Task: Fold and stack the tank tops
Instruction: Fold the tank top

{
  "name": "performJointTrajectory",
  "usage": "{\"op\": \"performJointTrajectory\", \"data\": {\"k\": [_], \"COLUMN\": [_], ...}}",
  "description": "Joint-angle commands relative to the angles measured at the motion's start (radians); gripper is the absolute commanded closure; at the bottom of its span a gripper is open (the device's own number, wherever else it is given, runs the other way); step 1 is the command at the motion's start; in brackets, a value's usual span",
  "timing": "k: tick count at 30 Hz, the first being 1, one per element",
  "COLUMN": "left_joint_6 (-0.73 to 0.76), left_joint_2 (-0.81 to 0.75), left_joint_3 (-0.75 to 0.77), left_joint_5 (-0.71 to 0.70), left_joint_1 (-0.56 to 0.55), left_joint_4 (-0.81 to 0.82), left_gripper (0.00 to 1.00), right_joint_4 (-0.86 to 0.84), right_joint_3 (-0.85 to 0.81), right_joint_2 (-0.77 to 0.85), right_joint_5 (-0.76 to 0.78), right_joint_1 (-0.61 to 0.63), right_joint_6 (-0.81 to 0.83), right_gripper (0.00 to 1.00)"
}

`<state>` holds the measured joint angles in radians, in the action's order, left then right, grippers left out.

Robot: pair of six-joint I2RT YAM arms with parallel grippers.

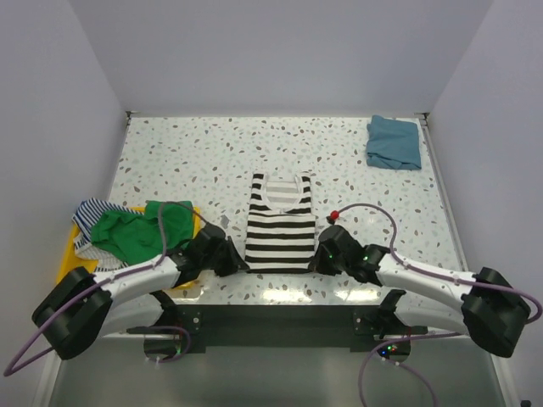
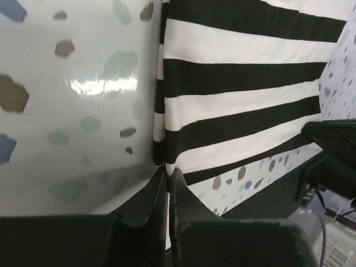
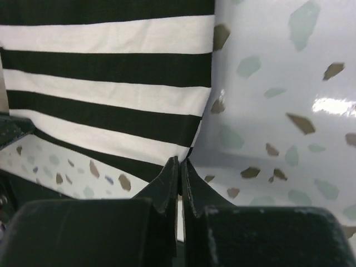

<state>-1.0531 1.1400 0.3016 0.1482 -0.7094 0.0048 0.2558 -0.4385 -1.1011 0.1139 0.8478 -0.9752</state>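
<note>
The black-and-white striped tank top (image 1: 280, 225) lies flat in the middle of the table, neck toward the far side. My left gripper (image 1: 240, 261) is at its near left hem corner. In the left wrist view that gripper (image 2: 167, 169) is shut on the corner of the striped cloth (image 2: 239, 83). My right gripper (image 1: 316, 259) is at the near right hem corner. In the right wrist view it (image 3: 182, 161) is shut on that corner of the striped cloth (image 3: 105, 67). A teal-blue tank top (image 1: 394, 142) lies folded at the far right.
A green top (image 1: 140, 231) and a thin blue-striped top (image 1: 89, 214) lie heaped on a yellow tray (image 1: 66, 254) at the left. The table's near edge (image 1: 280, 292) runs just on the near side of both grippers. White walls enclose the table.
</note>
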Motion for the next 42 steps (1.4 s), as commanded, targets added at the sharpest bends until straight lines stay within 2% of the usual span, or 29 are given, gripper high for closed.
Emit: {"op": "performJointTrajectory", "data": {"k": [1, 4, 8, 15, 18, 23, 29, 36, 41, 42], "left_joint_6": [0.061, 0.044, 0.039, 0.073, 0.107, 0.162, 0.180, 0.189, 0.196, 0.200], "left_joint_2": [-0.138, -0.288, -0.336, -0.254, -0.189, -0.086, 0.049, 0.291, 0.567, 0.616], "left_joint_3": [0.019, 0.059, 0.123, 0.292, 0.372, 0.485, 0.576, 0.750, 0.910, 0.980], "left_joint_5": [-0.056, -0.078, -0.094, -0.145, -0.141, -0.078, -0.039, -0.032, 0.023, 0.034], "left_joint_1": [-0.038, -0.076, -0.081, -0.071, -0.032, 0.080, 0.148, 0.254, 0.338, 0.346], "left_joint_4": [-0.300, -0.429, -0.522, -0.502, -0.468, -0.375, -0.275, -0.117, 0.021, 0.044], "left_gripper": [1.00, 1.00, 1.00, 1.00, 1.00, 1.00, 1.00, 1.00, 1.00, 1.00], "right_joint_4": [0.170, 0.252, 0.327, 0.408, 0.433, 0.398, 0.309, 0.215, 0.171, 0.166], "right_joint_3": [-0.020, -0.060, -0.140, -0.321, -0.400, -0.468, -0.542, -0.721, -0.942, -0.975], "right_joint_2": [0.092, 0.174, 0.204, 0.103, 0.041, -0.009, -0.095, -0.383, -0.623, -0.667], "right_joint_5": [0.067, 0.115, 0.168, 0.266, 0.288, 0.216, 0.107, -0.046, -0.112, -0.112], "right_joint_1": [0.103, 0.180, 0.203, 0.200, 0.182, 0.061, -0.127, -0.331, -0.461, -0.478], "right_joint_6": [-0.012, -0.057, -0.057, 0.013, 0.053, 0.136, 0.239, 0.351, 0.397, 0.400], "right_gripper": [1.00, 1.00, 1.00, 1.00, 1.00, 1.00, 1.00, 1.00, 1.00, 0.96]}}
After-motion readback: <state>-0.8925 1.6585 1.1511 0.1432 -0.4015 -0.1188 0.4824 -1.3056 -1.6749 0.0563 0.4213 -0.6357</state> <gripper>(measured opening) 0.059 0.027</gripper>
